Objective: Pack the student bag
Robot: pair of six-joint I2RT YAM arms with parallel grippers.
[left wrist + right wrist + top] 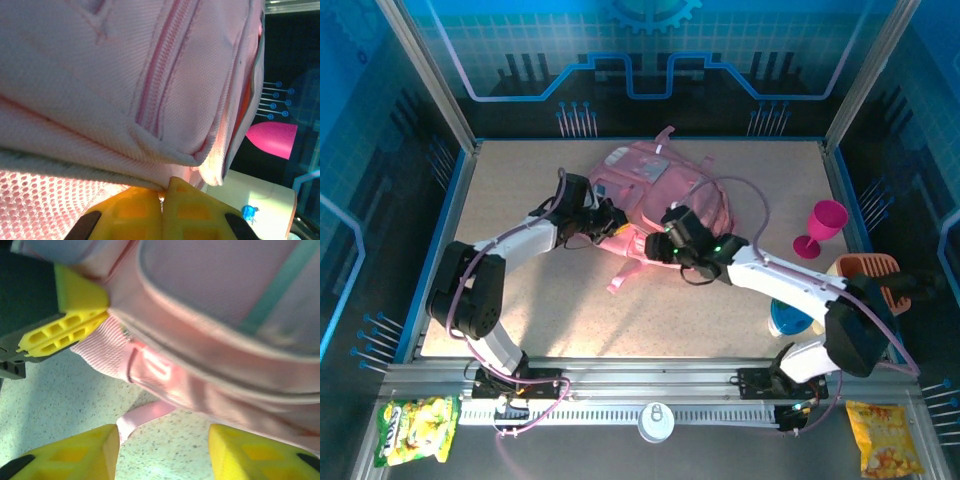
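On tabletop [520,190], centre-back: bag [665,180]. L fingers [135,215] clamp its near-left edge. R fingers [80,455] at its near edge, spread, w/ strap [145,415] betw. them. Cup [823,225] stands right of bag, well apart. Basket [865,268] nearer the front, by right edge. Off tabletop in front: snack pack [417,428] at left corner, 2nd pack [885,438] at right.

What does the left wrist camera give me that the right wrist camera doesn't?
Left wrist: a zip pocket on the student bag, with the magenta goblet cup beyond it. Right wrist: the right gripper, open over a loose pink strap. Both: the bag's pink fabric and the left gripper, shut on its mesh edge.
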